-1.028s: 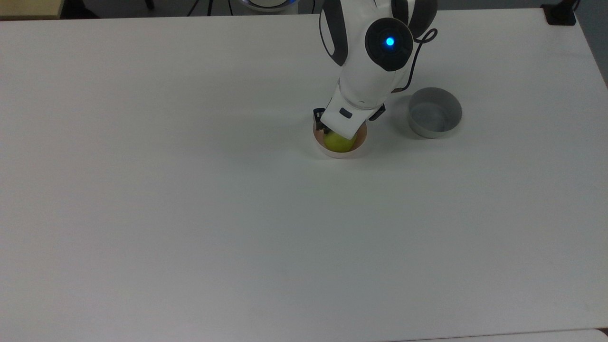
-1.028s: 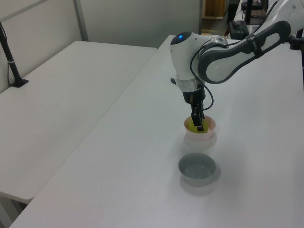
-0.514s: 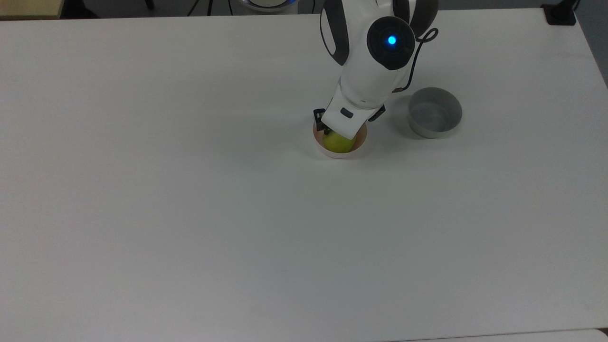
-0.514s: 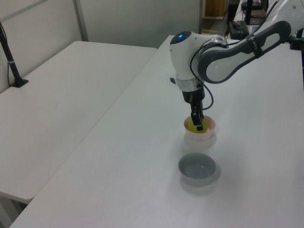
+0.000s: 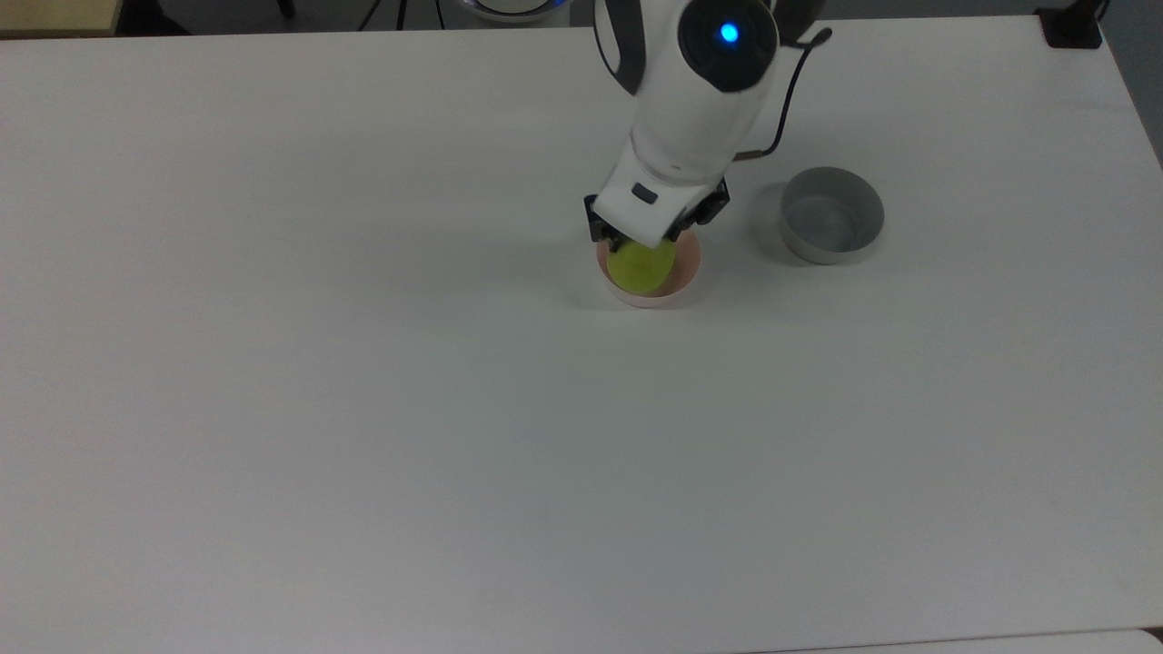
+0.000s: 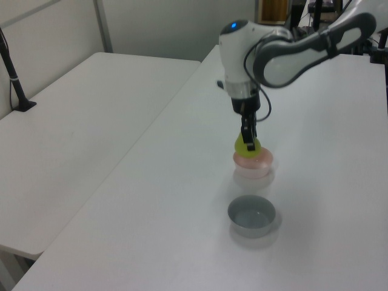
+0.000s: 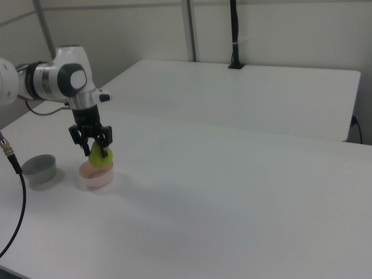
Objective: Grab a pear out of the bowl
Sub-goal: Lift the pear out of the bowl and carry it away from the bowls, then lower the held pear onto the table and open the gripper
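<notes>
With the hand (image 7: pixel 96 149) pinching the yellow-green pear (image 7: pixel 100 157) just above the rim of the pale pink bowl (image 7: pixel 96 174), the arm should rise straight up, grip firm, and stay well apart from the gray bowl (image 7: pixel 39 168) beside the pink bowl on the counter (image 7: pixel 232 209)

A yellow-green pear (image 5: pixel 641 266), a pale pink bowl (image 5: pixel 677 289), a gray bowl (image 5: pixel 831 216), a white table (image 5: pixel 363 409).
</notes>
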You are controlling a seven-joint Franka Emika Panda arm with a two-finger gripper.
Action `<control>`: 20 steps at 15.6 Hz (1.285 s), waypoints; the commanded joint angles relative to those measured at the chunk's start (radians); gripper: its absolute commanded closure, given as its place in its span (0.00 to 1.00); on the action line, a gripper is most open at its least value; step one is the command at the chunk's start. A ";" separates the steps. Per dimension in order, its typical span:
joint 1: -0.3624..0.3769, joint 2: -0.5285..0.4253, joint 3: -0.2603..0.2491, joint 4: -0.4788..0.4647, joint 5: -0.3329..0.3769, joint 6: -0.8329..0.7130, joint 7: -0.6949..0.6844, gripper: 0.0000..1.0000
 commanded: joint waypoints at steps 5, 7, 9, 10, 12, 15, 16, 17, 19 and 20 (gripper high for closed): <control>-0.096 -0.047 -0.016 0.097 0.075 -0.146 -0.109 0.69; -0.145 -0.044 -0.016 0.097 0.069 -0.142 -0.158 0.69; -0.203 -0.038 -0.016 0.092 0.063 -0.137 -0.209 0.69; -0.240 -0.037 -0.016 0.092 0.063 -0.134 -0.238 0.69; -0.303 -0.035 -0.016 0.092 0.058 -0.129 -0.295 0.69; -0.353 -0.014 -0.016 0.091 0.009 -0.111 -0.341 0.68; -0.366 0.003 -0.016 0.089 0.000 -0.096 -0.341 0.68; -0.367 0.015 -0.016 0.088 -0.009 -0.078 -0.341 0.68; -0.369 0.055 -0.017 0.080 -0.034 -0.051 -0.341 0.68; -0.369 0.068 -0.016 0.076 -0.044 -0.038 -0.339 0.68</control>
